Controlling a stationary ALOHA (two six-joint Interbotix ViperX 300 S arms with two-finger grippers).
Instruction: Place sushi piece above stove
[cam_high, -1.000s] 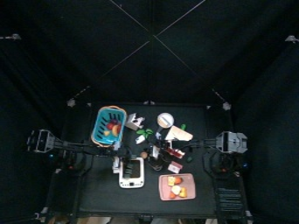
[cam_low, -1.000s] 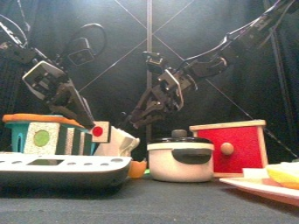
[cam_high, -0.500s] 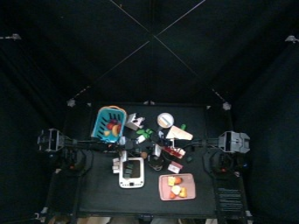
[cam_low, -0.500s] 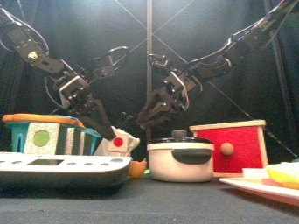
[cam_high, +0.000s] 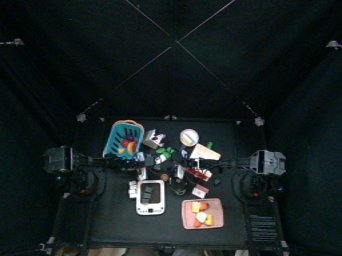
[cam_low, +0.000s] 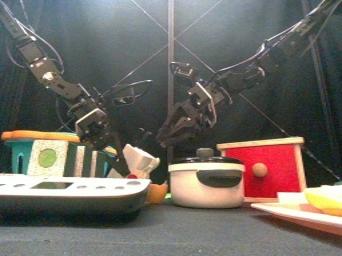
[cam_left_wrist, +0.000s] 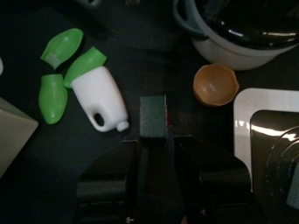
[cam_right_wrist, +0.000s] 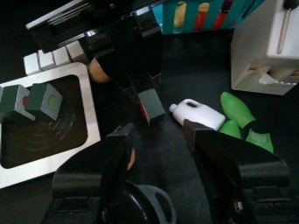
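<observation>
A small dark green sushi piece (cam_left_wrist: 155, 121) with a red spot sits between the jaws of my left gripper (cam_left_wrist: 155, 133), which is shut on it. The right wrist view shows the same piece (cam_right_wrist: 152, 105) hanging under that gripper, just beside the stove (cam_right_wrist: 47, 144). The stove (cam_low: 67, 195) is a white block with a dark rectangular top, at the table's front left (cam_high: 151, 198). Small green blocks sit in a row on its top. My right gripper (cam_low: 174, 130) hangs open behind the pot, holding nothing.
A white bottle (cam_left_wrist: 100, 92), green pieces (cam_left_wrist: 65, 44) and an orange cup (cam_left_wrist: 216, 83) lie around the left gripper. A lidded pot (cam_low: 203, 183) and a red box (cam_low: 267, 168) stand mid-table. A teal basket (cam_high: 124, 140) is at the back left, a pink tray (cam_high: 202, 213) front right.
My left gripper has swung right and down with the sushi piece, its wrist turning. The right arm has barely moved.
</observation>
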